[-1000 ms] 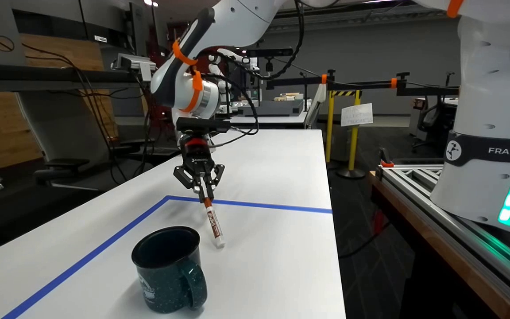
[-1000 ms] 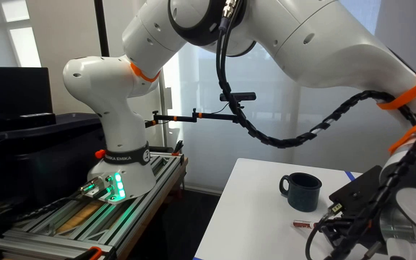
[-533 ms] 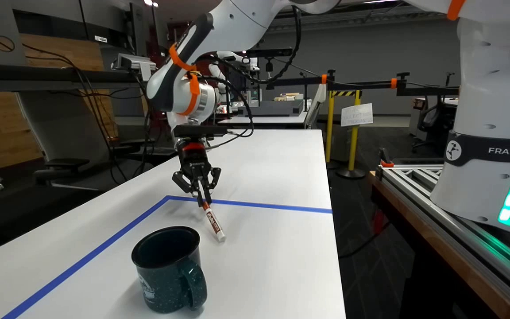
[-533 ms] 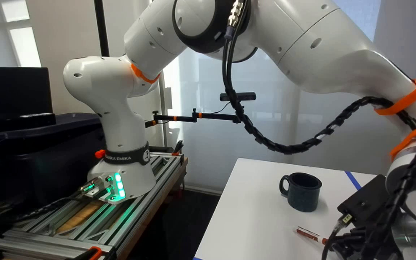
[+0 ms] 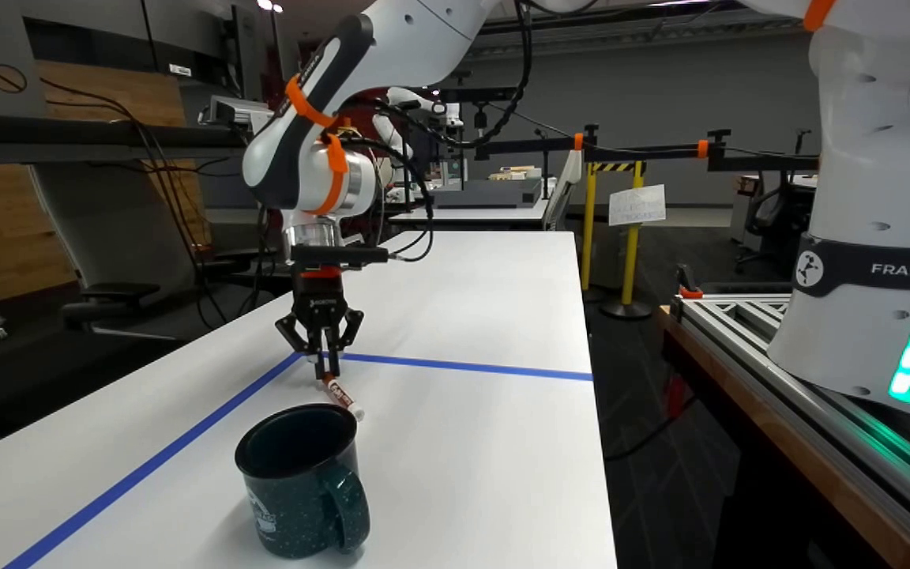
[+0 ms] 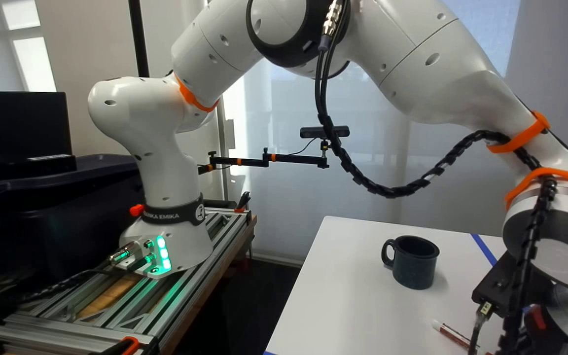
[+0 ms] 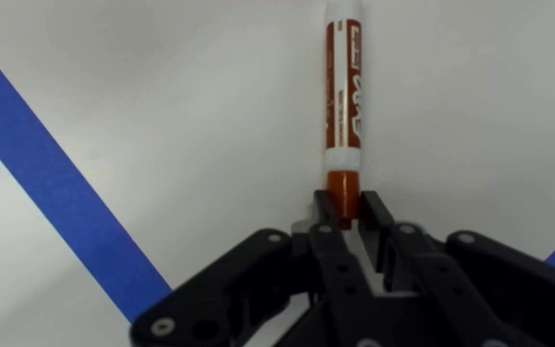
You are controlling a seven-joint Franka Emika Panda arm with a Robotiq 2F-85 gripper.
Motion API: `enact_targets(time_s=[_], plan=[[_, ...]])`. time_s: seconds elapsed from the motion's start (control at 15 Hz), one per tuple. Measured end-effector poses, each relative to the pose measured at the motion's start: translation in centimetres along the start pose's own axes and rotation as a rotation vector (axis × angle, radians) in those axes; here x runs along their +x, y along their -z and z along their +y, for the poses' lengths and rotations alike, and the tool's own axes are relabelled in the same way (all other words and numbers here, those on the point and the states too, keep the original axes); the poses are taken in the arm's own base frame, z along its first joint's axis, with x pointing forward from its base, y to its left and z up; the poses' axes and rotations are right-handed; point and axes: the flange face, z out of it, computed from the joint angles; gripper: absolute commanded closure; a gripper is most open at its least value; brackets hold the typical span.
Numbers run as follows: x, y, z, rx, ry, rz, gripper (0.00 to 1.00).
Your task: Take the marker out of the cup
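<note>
Franka arm (image 6: 422,84): its far end low, near the mug (image 5: 301,498), presumably so that a set-down needs little drop. White tabletop (image 5: 486,458): bears the mug, upright, handle (image 5: 355,499) turned away from the Robotiq gripper (image 7: 346,205) — likely useful, since it does not stick out into the work. Gripper: pointing down, apart from the mug; fingers (image 7: 376,214) narrow, pinching the EXPO marker (image 7: 343,96) by its cap end. Such an end hold probably leaves the body free to settle flat. Marker: outside the mug and near it, on the side away from the handle. Slim; white far end, brown-red printed label split by a pale stripe, white collar, glossy orange-red cap. Whether the white end touches the tabletop — cannot tell. Removal judged done; laying down and letting go seem to remain.
</note>
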Motion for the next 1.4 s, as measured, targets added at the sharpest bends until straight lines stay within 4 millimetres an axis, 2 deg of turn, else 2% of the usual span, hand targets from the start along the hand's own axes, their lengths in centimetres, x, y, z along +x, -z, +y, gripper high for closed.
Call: enact_targets(time_s=[0.27,0.33,0.4,0.47,0.67,0.87,1.0,1.4], plan=[[-0.6,-0.4,-0.8,0.009,0.052,0.091,0.95],[-0.8,-0.5,-0.9,0.011,0.063,0.106,0.56],[-1.1,-0.5,-1.0,0.014,0.074,0.12,0.56],[-1.4,-0.4,-1.1,0.016,0.083,0.132,0.5],[-2.7,0.3,-1.4,0.022,0.111,0.146,0.27],[-5.1,2.6,-2.1,0.034,0.135,0.151,0.04],[-7.0,4.8,-2.5,0.041,0.149,0.151,0.0],[-13.4,10.8,-2.9,-0.006,0.214,0.141,0.0]])
